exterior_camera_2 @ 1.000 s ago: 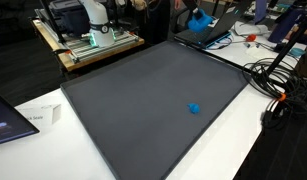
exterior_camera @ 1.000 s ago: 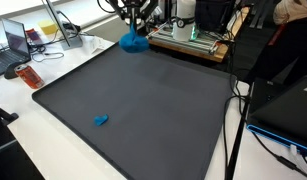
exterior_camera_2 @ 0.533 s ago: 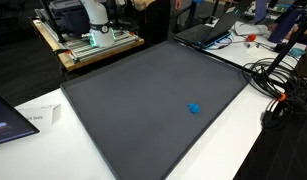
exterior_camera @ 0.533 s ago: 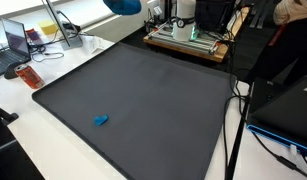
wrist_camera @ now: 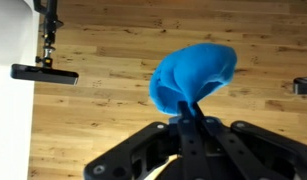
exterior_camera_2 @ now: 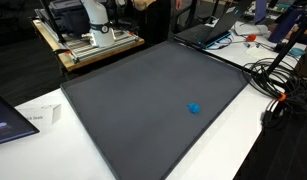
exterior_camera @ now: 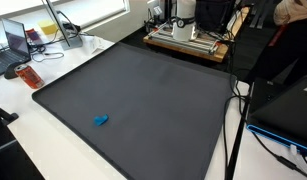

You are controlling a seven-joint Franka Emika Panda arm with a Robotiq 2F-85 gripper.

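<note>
In my wrist view the gripper (wrist_camera: 190,122) is closest to me, its jaws pressed together on a pinch of the blue cloth (wrist_camera: 196,80). The cloth is bunched up. Its long axis runs from the narrow pinched end straight away from the fingers, up the picture, to a wide rounded bulk that leans a little right. Beyond it is a wooden wall (wrist_camera: 113,120), with a black bracket (wrist_camera: 43,71) at the left. In an exterior view, a small blue piece (exterior_camera: 101,121) lies alone on the black mat (exterior_camera: 153,90).
</note>
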